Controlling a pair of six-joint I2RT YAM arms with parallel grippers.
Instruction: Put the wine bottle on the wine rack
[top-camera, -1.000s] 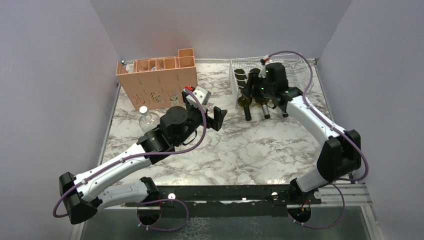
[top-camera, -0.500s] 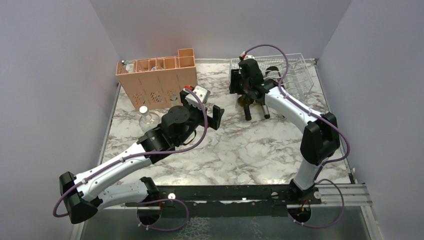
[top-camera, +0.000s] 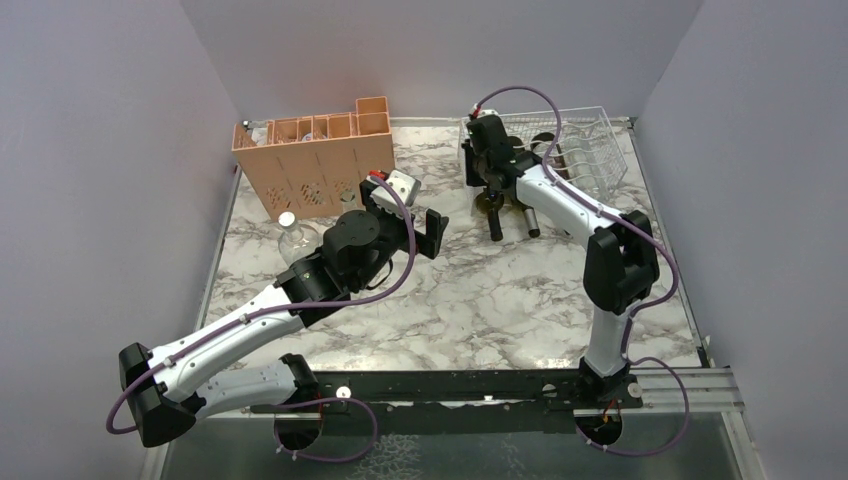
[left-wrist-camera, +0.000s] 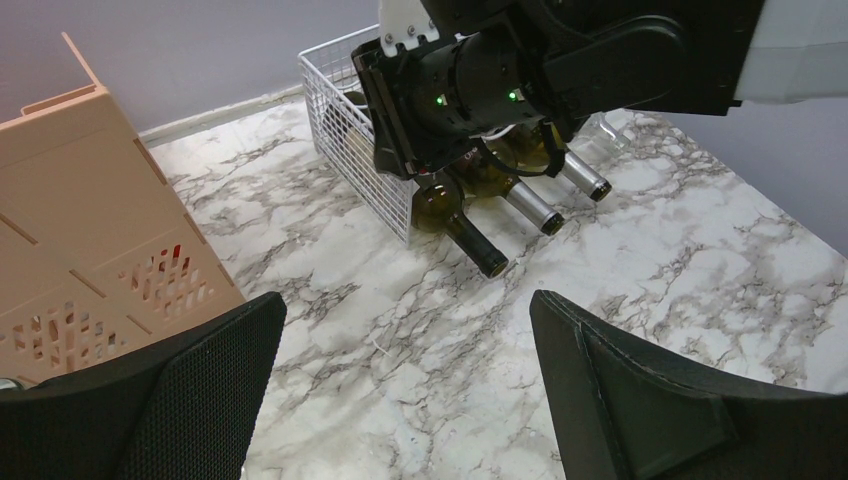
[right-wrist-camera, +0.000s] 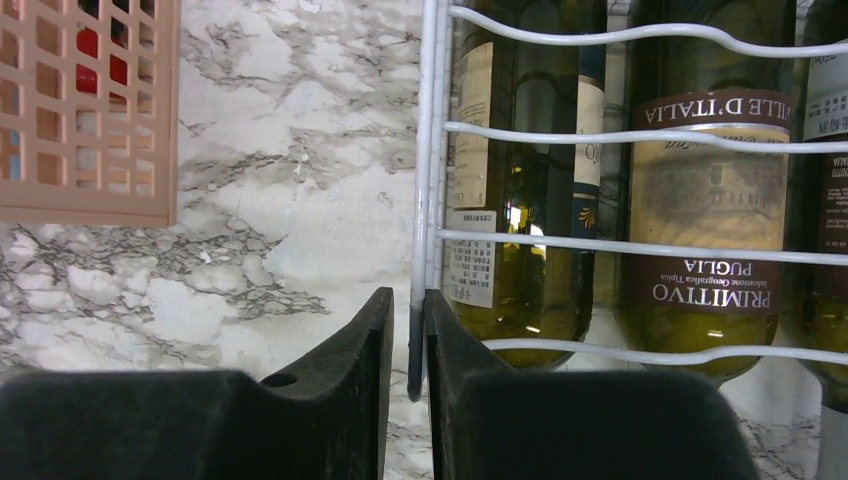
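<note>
Left of wine rack, crate (peach).

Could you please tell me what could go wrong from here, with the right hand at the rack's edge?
The right hand is pinched on the edge wire of the wine rack, so any pull may drag or tip the whole rack. The wine bottles lie with necks jutting past its front; a jolt could slide one out onto the table.
</note>
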